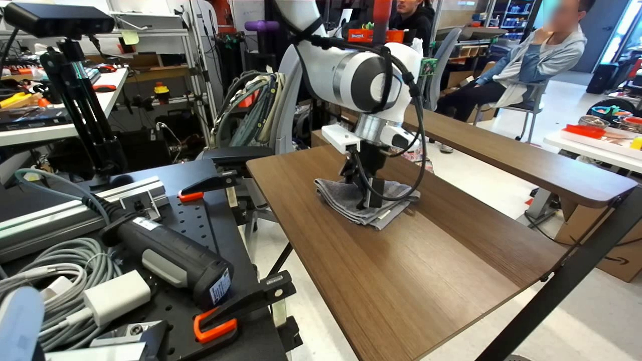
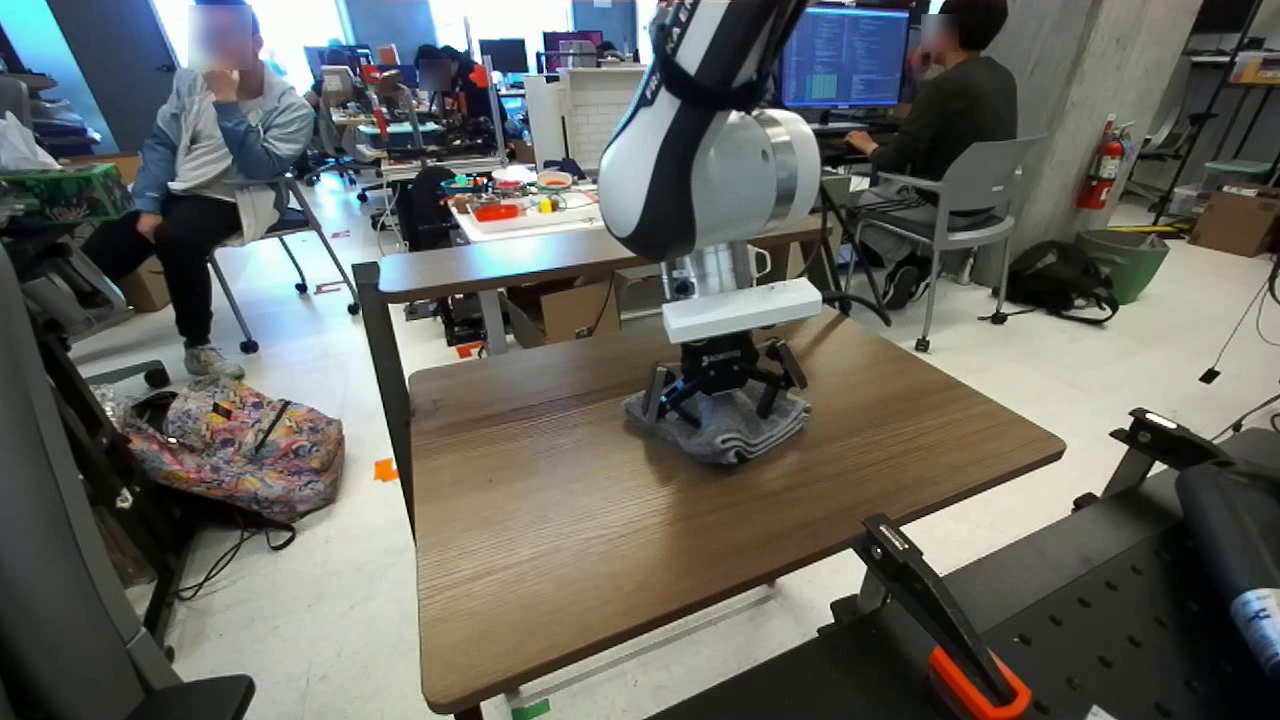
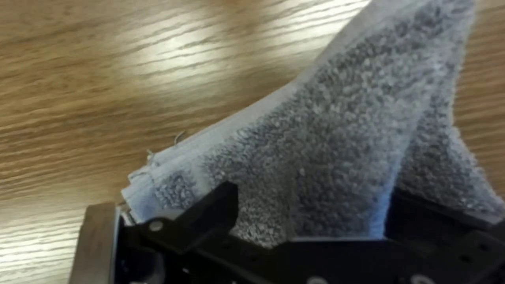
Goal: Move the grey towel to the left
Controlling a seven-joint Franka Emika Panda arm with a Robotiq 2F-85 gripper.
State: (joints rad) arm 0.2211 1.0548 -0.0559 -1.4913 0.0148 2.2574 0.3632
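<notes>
Grey towel [image 3: 327, 138] lies on the brown table [image 1: 401, 281], directly beneath the gripper [image 2: 725, 405]. Jaws spread wide, cloth running between them. In the wrist view one jaw crosses the towel's lower left part; the other shows dark at lower right, just below a second flap. Whether the tips press on the cloth or stop just short, I cannot tell.

Edges and room: in both exterior views the towel sits slightly right of and below the frame's centre, inside the table's edges. In an exterior view the longest run of wood goes toward the lower right, as far as a dark metal leg [image 1: 564, 281]; the table's left edge is nearer, with pale floor [image 1: 311, 306] past it, then a black bench [image 1: 183, 175] at frame left. In an exterior view a clamp [image 2: 935, 600] stands at lower right, and the wood stretches widest to the left and lower left.

Looks: rumpled, folded in several layers. Wrist view gives nubby pile, a pale smooth hem along the upper left side, loose threads at the left corner. Stacked folds [image 2: 770, 437] show as dark and light stripes in an exterior view.
</notes>
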